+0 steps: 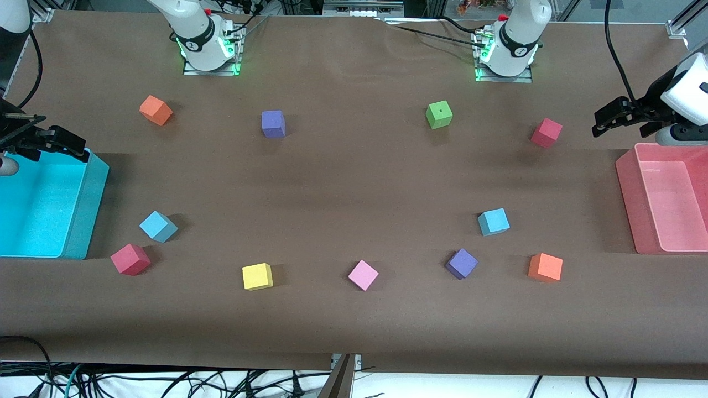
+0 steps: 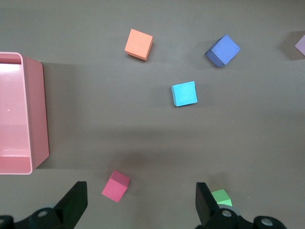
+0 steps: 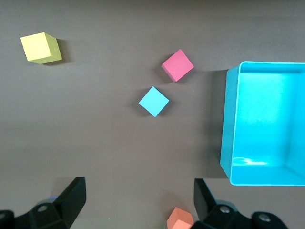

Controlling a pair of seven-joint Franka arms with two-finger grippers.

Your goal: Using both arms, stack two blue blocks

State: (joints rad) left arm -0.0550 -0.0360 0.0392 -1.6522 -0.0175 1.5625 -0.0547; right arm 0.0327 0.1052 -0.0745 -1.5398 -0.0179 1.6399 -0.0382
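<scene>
Two light blue blocks lie apart on the brown table. One blue block (image 1: pixel 158 226) (image 3: pixel 154 101) sits toward the right arm's end, beside a red cube (image 1: pixel 130 259). The other blue block (image 1: pixel 493 221) (image 2: pixel 184 93) sits toward the left arm's end, beside a purple cube (image 1: pixel 462 263). My right gripper (image 1: pixel 66 141) (image 3: pixel 138 181) hangs open and empty over the teal bin's edge. Over the table beside the pink bin, my left gripper (image 1: pixel 600 124) (image 2: pixel 141 184) is also open and holds nothing. Neither gripper touches a block.
A teal bin (image 1: pixel 88 210) stands at the right arm's end and a pink bin (image 1: pixel 628 199) at the left arm's end. Scattered cubes: orange (image 1: pixel 156 110), purple (image 1: pixel 273 123), green (image 1: pixel 439 114), red (image 1: pixel 546 132), yellow (image 1: pixel 257 276), pink (image 1: pixel 363 275), orange (image 1: pixel 545 267).
</scene>
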